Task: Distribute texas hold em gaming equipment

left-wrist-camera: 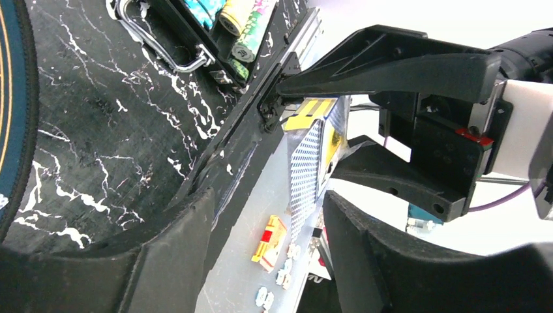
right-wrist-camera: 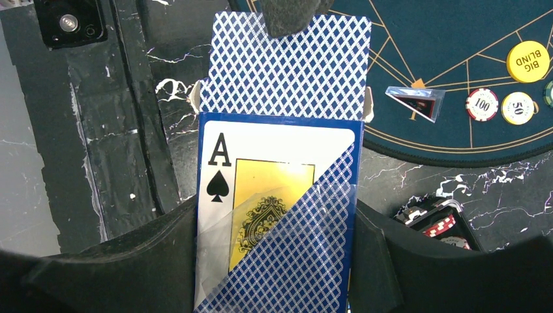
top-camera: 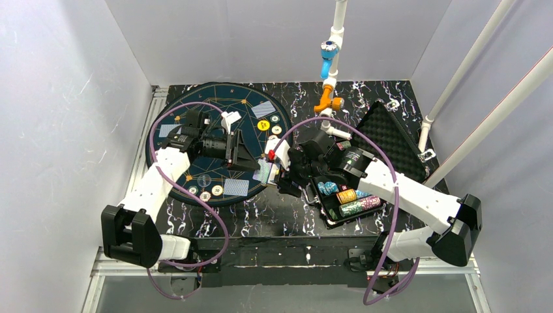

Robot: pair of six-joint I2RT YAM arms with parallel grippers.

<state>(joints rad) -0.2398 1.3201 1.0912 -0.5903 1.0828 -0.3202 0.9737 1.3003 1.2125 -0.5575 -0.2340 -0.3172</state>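
So, top view: card box (top-camera: pixel 264 171) aloft between mat (top-camera: pixel 228 98) and case (top-camera: pixel 391 137), clamped by right gripper (top-camera: pixel 282 177). Left wrist view: left gripper (left-wrist-camera: pixel 267 199) jaws apart around box top, not clamped. Right wrist view: flap (right-wrist-camera: pixel 287 72) open; probably light, glossy, bendy cardboard; pinch flap near fold.

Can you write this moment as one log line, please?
right gripper: shut on card box | left gripper: open around flap

pale grey walls (top-camera: pixel 65 98) enclose a black table (top-camera: pixel 274 218) veined in white. a white pipe (top-camera: pixel 337 26) with blue and orange fittings rises at its far edge; two white poles (top-camera: pixel 508 103) slant at the right.
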